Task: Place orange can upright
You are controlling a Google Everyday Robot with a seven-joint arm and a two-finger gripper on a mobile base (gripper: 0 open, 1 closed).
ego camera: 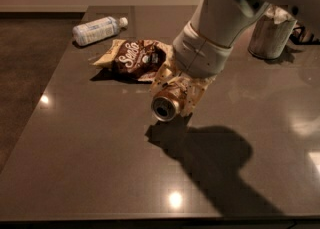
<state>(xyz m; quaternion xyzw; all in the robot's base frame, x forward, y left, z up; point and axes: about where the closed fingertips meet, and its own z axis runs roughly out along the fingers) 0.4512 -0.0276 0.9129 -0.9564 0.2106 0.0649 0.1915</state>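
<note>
Above the middle of the table (90, 168), the gripper (176, 96) clasps the orange can (165, 107); its long axis seems nearly level, silver end toward the camera, not yet vertical.

Your dark glossy desk (95, 173) bears a brown foil snack bag (137, 59), a clear plastic bottle (97, 29) lying left of it and a grey metal cup (270, 35) well right. The gripper (176, 94) clasps the orange can (166, 107) beside the bag.

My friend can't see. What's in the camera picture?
The robot's gripper holds the orange can tipped on its side, its silver end facing the camera, close to the dark table. Behind lie a brown snack bag and a water bottle; a grey metal cup stands far right.
</note>
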